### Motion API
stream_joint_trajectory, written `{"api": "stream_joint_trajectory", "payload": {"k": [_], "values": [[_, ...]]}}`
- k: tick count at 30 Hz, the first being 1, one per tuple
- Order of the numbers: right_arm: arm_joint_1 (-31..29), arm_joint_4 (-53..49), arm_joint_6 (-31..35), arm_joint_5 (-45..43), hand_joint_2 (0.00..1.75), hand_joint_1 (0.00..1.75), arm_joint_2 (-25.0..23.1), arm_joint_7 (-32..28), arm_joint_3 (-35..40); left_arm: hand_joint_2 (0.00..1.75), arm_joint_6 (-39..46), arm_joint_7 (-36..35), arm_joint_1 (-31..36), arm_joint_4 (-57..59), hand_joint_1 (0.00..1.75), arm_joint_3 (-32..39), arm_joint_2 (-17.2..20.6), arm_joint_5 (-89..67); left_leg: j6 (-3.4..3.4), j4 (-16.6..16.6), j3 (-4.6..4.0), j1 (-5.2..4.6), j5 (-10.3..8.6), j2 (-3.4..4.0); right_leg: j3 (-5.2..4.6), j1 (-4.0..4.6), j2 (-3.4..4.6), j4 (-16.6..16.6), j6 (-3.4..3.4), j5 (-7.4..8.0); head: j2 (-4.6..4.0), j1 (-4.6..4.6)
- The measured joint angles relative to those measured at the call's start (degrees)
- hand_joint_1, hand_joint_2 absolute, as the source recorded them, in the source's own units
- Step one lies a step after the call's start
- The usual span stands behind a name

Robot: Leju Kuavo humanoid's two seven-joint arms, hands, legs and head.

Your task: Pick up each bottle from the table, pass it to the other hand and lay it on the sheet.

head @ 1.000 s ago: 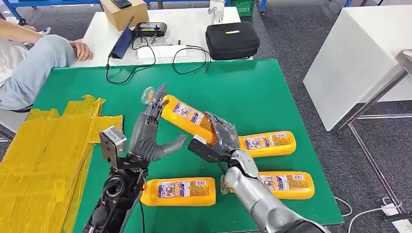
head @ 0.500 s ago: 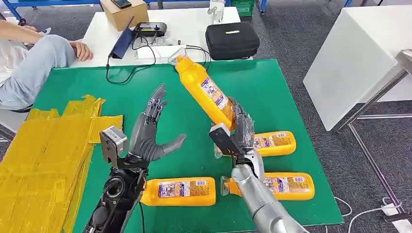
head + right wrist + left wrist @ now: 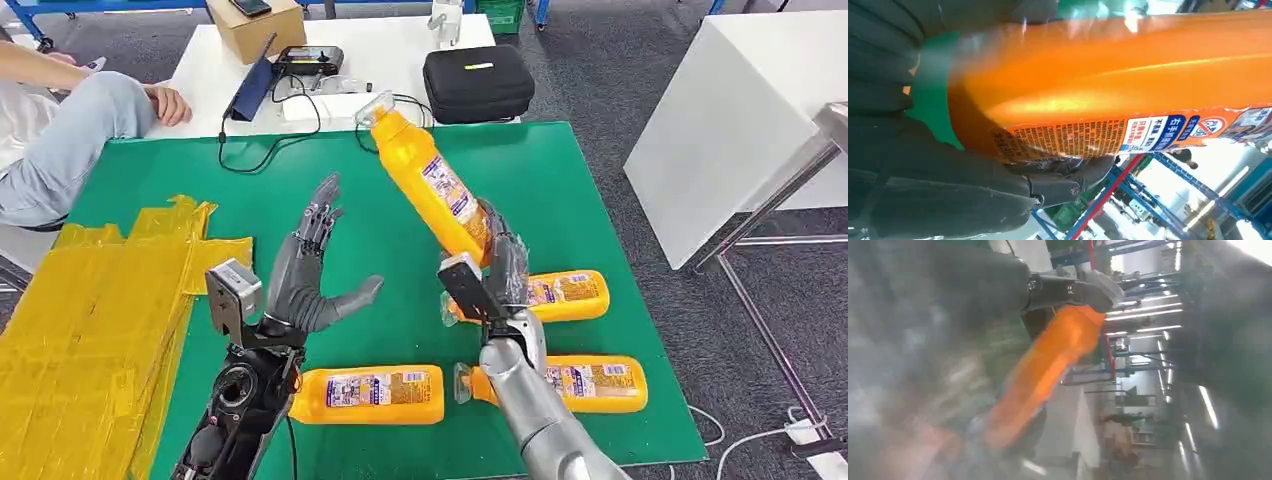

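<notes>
Green table (image 3: 560,180) takes up most of the frame, with the crumpled yellow sheet (image 3: 90,320) at lower left. Three orange bottles (image 3: 368,393) lie flat near the bottom. Right hand (image 3: 495,270) grips a fourth, raised bottle (image 3: 430,185) at center, cap tilted toward the top. Left hand (image 3: 305,275) is released, fingers spread, holding nothing.

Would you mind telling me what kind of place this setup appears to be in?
Probably a robotics lab or workshop: a green work table holding orange bottles, a white desk with a tablet, cables and a black case, and blue metal racking.
</notes>
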State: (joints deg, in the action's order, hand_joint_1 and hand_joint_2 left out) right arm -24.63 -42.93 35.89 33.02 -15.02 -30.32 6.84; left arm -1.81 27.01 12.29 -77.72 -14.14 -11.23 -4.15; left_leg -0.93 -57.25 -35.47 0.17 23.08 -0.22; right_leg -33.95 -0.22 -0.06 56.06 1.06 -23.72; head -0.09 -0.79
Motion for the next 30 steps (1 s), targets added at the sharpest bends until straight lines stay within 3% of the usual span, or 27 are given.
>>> {"api": "stream_joint_trajectory", "payload": {"k": [9,15,22,30], "values": [[10.9,-19.0,-6.8,-10.6,1.75,1.75,-1.8,-3.1,-1.2,1.75,0.7,-8.7,3.0,2.8,0.00,3.8,1.2,8.0,0.01,0.0,-0.03,0.03,0.01,0.00,-0.05,0.04,0.00,0.0,-0.01,-0.01,0.00,0.00],[16.3,-29.2,-16.2,-14.6,1.75,1.75,-2.9,-4.3,4.8,1.75,2.0,-13.0,8.5,5.4,0.00,4.2,1.6,9.9,0.01,0.0,-0.02,0.06,0.01,0.03,-0.05,0.07,0.02,0.0,-0.02,-0.01,0.00,0.00],[19.5,-40.4,-16.7,-14.6,1.75,1.75,-2.6,-4.3,10.3,1.75,2.4,-12.7,9.2,7.1,0.00,4.2,2.1,11.5,0.02,0.0,-0.04,0.04,0.02,0.02,-0.06,0.06,0.01,0.0,-0.01,-0.01,0.00,0.02],[20.3,-45.2,-18.1,-13.8,1.75,1.75,-1.8,-3.7,12.7,1.75,2.3,-12.4,9.5,8.3,0.00,4.2,2.2,11.8,0.03,0.0,-0.03,0.04,0.02,0.02,-0.04,0.05,0.01,0.0,-0.02,-0.01,0.00,0.02]]}}
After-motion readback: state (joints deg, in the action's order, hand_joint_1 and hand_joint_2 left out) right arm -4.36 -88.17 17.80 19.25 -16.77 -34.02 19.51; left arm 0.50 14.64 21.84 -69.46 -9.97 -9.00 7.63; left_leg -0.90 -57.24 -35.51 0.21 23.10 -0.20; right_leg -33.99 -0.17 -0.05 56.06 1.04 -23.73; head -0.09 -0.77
